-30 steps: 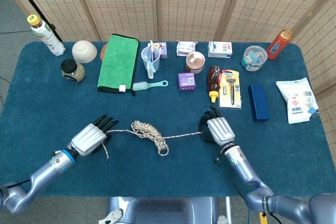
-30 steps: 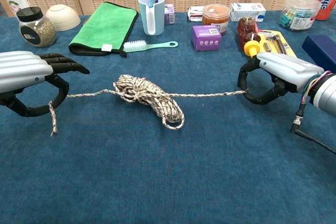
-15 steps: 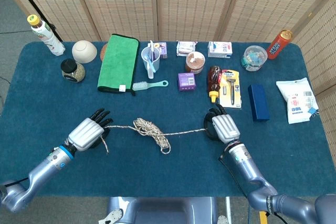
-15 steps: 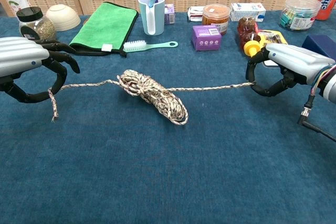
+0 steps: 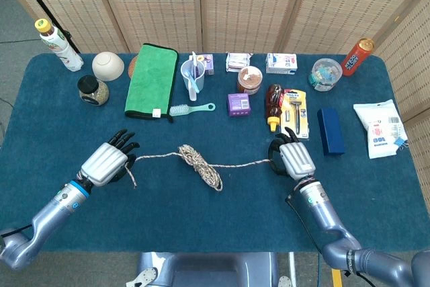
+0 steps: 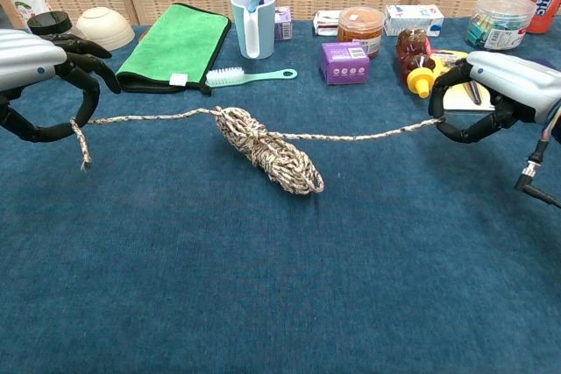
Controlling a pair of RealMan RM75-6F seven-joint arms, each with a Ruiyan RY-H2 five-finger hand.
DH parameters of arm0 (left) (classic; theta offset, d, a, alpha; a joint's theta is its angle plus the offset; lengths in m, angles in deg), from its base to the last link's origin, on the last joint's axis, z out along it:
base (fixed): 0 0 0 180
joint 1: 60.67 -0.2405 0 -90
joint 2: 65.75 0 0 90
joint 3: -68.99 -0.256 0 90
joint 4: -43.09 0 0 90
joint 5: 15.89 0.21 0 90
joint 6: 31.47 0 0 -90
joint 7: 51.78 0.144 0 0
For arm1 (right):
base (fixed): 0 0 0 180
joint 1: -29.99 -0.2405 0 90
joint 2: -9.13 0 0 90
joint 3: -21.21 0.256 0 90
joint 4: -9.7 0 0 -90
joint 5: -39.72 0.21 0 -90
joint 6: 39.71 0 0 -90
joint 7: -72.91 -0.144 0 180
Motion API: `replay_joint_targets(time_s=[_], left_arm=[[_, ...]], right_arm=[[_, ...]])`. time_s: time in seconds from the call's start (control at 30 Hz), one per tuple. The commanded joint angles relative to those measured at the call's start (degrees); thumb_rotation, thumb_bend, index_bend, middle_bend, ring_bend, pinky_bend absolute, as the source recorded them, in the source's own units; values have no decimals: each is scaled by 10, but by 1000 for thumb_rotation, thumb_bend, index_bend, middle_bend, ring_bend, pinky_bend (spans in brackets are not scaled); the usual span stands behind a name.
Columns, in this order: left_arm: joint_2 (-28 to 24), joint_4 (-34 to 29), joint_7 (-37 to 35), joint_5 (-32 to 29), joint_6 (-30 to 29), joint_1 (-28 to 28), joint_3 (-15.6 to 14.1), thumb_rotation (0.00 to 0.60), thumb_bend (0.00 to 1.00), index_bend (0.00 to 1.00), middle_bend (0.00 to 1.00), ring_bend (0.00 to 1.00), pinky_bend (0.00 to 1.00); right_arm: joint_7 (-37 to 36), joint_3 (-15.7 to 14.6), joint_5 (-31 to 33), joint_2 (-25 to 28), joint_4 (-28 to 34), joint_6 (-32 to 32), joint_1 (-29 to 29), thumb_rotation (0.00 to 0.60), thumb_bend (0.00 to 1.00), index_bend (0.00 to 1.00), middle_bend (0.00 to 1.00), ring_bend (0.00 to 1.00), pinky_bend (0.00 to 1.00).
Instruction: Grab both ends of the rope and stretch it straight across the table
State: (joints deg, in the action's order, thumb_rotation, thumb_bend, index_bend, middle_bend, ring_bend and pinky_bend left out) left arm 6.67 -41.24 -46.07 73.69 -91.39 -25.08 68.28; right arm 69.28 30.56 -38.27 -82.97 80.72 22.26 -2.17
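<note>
A speckled rope lies across the middle of the blue table, with a bundled coil at its centre and a thin strand running out each way. My left hand pinches the left strand, and a short tail hangs below the fingers. My right hand pinches the right end. Both strands are lifted slightly and nearly taut, the right one sagging a little.
Behind the rope stand a green towel, a cup with toothbrushes, a teal brush, a purple box, a brown sauce bottle and a razor pack close to my right hand. A jar and bowl stand back left.
Both hands have moved outward and slightly away from me, left hand leftward, right hand rightward. The strands have lengthened and the coil has unwound and stretched into a narrower bundle.
</note>
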Motion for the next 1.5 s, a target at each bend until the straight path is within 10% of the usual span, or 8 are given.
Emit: replay_joint_targets(time_s=[0.03, 1.5], left_arm=[[-5, -1, -2, -5, -3, -2, 4, 600, 437, 790, 259, 54, 0], [-99, 29, -32, -70, -39, -40, 51, 600, 436, 794, 259, 47, 0]], right_arm=[[0, 2, 2, 6, 2, 4, 3, 600, 439, 812, 412, 210, 0], [-12, 26, 35, 98, 7, 50, 52, 600, 439, 818, 427, 231, 0]])
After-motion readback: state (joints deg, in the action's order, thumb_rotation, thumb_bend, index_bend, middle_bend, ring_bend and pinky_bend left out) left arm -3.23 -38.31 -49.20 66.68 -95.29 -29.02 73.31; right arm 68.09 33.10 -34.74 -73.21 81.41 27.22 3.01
